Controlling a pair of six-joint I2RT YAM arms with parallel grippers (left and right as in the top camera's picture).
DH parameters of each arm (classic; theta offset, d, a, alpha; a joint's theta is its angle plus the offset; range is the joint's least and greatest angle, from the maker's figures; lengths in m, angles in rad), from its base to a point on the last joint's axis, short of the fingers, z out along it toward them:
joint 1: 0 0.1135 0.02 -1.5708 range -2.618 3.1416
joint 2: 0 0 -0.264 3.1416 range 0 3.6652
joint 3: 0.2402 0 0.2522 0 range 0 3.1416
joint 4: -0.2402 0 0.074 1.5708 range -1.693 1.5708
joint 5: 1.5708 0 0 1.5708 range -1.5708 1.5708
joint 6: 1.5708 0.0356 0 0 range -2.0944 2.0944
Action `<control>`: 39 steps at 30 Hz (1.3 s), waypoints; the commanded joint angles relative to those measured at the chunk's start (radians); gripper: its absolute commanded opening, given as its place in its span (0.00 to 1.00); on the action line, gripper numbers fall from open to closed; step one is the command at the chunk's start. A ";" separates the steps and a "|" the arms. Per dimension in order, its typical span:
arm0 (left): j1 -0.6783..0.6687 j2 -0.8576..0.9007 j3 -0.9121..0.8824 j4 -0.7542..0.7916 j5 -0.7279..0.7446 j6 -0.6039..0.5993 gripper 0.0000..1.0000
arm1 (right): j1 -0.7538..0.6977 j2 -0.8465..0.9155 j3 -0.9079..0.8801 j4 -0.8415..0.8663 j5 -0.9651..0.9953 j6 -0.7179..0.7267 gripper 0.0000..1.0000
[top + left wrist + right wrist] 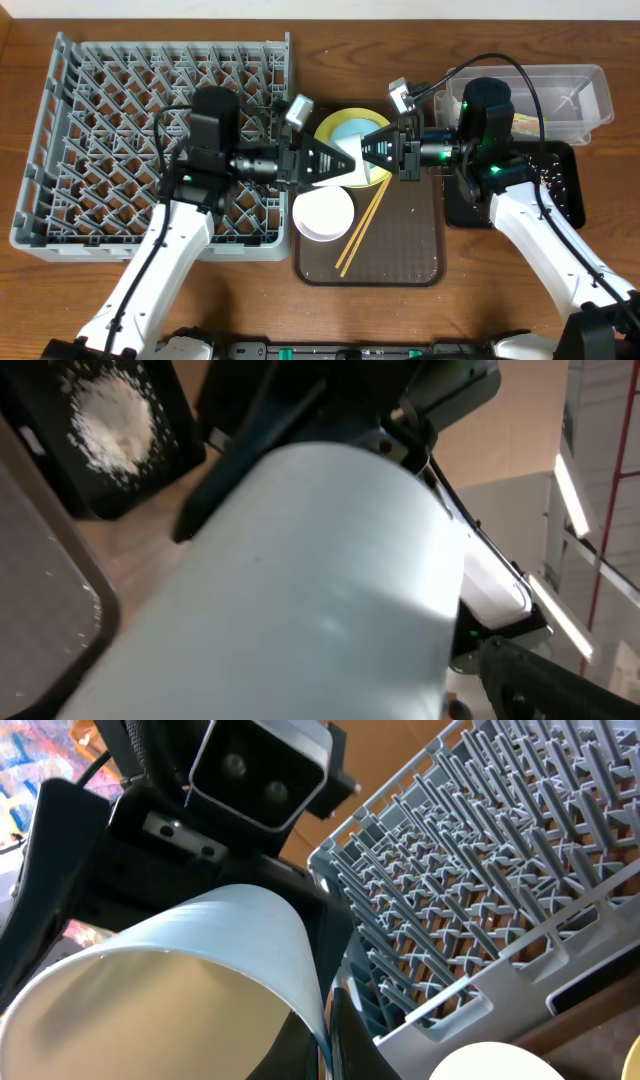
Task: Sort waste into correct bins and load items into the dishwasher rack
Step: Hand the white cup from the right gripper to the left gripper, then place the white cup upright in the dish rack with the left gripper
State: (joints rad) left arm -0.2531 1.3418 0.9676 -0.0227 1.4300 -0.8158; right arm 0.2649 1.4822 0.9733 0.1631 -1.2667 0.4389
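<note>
White arm links, blk joints, cables, left pincer, green LEDs, prob. silver cams

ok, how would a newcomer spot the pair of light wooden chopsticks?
Find the brown rectangular serving tray right of the big grey plastic rack. On it, the pair of light wooden chopsticks lies diagonally, beside the round white bowl's right edge; nothing else there is long and thin.

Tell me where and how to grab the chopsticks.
Grip the chopsticks near their near end, straight down from above, jaws across both sticks. They lie flat and diagonal on the tray. That end is clear of the white bowl, while the far end is crowded by the plate.
</note>
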 commanded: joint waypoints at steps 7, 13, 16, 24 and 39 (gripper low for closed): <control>-0.012 -0.001 0.018 0.030 -0.036 -0.035 0.82 | 0.013 0.009 0.012 0.005 -0.017 0.014 0.01; -0.012 -0.001 0.018 0.093 -0.039 -0.035 0.82 | 0.031 0.009 0.012 0.001 -0.017 0.014 0.01; -0.012 -0.001 0.018 0.093 -0.063 -0.035 0.84 | 0.042 0.009 0.012 0.001 -0.017 0.014 0.01; -0.012 -0.001 0.018 0.093 -0.081 -0.032 0.85 | 0.046 0.009 0.012 0.001 0.008 0.014 0.01; -0.012 -0.001 0.018 0.081 -0.130 0.110 0.55 | 0.045 0.009 0.012 0.001 0.035 0.013 0.20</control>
State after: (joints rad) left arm -0.2604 1.3418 0.9676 0.0559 1.3342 -0.7891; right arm 0.2886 1.4822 0.9745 0.1646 -1.2446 0.4580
